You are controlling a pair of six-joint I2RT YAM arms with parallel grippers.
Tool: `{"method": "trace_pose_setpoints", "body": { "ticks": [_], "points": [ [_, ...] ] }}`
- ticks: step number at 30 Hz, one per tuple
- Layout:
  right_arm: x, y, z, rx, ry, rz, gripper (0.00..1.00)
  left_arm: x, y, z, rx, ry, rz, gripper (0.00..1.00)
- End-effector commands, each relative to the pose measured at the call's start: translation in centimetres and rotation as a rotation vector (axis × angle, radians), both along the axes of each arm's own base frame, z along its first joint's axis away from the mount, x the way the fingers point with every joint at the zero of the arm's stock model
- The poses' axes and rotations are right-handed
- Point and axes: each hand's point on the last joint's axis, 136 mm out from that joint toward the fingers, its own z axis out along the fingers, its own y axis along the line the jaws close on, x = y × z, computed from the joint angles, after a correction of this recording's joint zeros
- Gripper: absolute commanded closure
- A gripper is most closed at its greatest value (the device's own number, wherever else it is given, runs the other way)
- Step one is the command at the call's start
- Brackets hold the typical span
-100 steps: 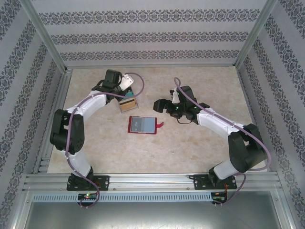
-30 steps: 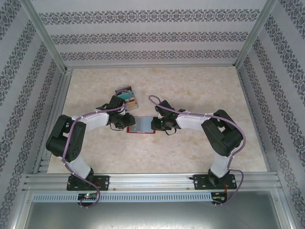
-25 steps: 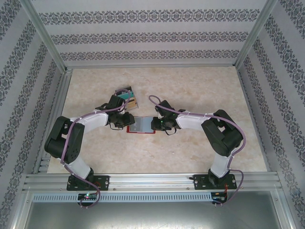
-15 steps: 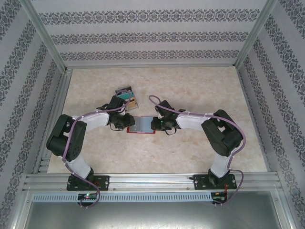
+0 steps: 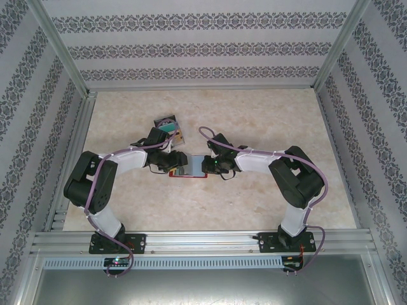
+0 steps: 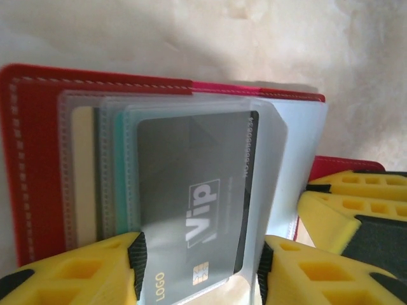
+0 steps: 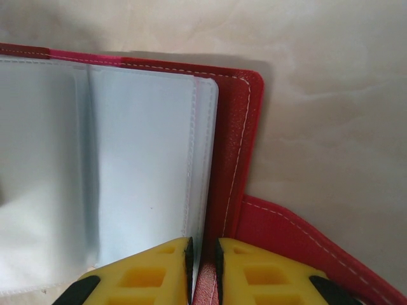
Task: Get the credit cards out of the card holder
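Left claw [image 6: 200, 257] wider, astride Vip card [image 6: 191, 190] in card holder [image 6: 32, 159]

One card holder [image 6: 35, 165]. Two claws: left claw [image 6: 200, 267], right claw [image 7: 203, 267]. Three cards showing in sleeves: grey Vip card [image 6: 191, 203], teal card [image 6: 117, 165], tan card [image 6: 82, 178]. One fanned pile [image 5: 169, 126] on desk [image 5: 254, 114].

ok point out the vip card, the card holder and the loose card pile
vip card [image 6: 191, 190], left wrist view, middle of its face
card holder [image 7: 236, 140], right wrist view, red cover edge
loose card pile [image 5: 168, 126], top view, its middle
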Motion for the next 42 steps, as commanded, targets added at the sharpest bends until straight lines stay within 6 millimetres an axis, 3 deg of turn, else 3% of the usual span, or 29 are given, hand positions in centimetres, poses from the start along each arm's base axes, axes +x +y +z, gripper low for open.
{"method": "trace_pose_setpoints", "body": {
  "ticks": [1,12,23,28,35,39,42],
  "points": [
    [-0.8,0.0,-1.5,-0.021,0.039,0.007,0.79,-0.3,-1.6,0.6,-0.048,-0.005,-0.054,0.46],
    [-0.7,0.0,-1.4,-0.022,0.035,0.005,0.79,0.5,-3.8,3.4,-0.058,-0.059,-0.115,0.44],
    [-0.2,-1.4,-0.8,-0.024,0.009,-0.043,0.79,-0.2,-8.1,2.4,-0.154,-0.003,-0.199,0.48],
    [0.1,-2.0,0.7,0.001,-0.018,-0.058,0.78,0.3,-6.4,3.1,-0.107,-0.046,-0.154,0.49],
    [1.1,-1.2,3.4,0.045,-0.070,-0.065,0.78,1.2,-1.1,3.4,-0.049,-0.068,-0.042,0.57],
    [1.6,0.0,5.0,0.089,-0.095,-0.053,0.77,1.0,1.7,2.3,-0.003,-0.044,0.010,0.69],
    [1.8,1.3,5.5,0.123,-0.084,-0.031,0.78,0.6,2.7,1.1,0.023,-0.016,0.027,0.79]
  ]
}}
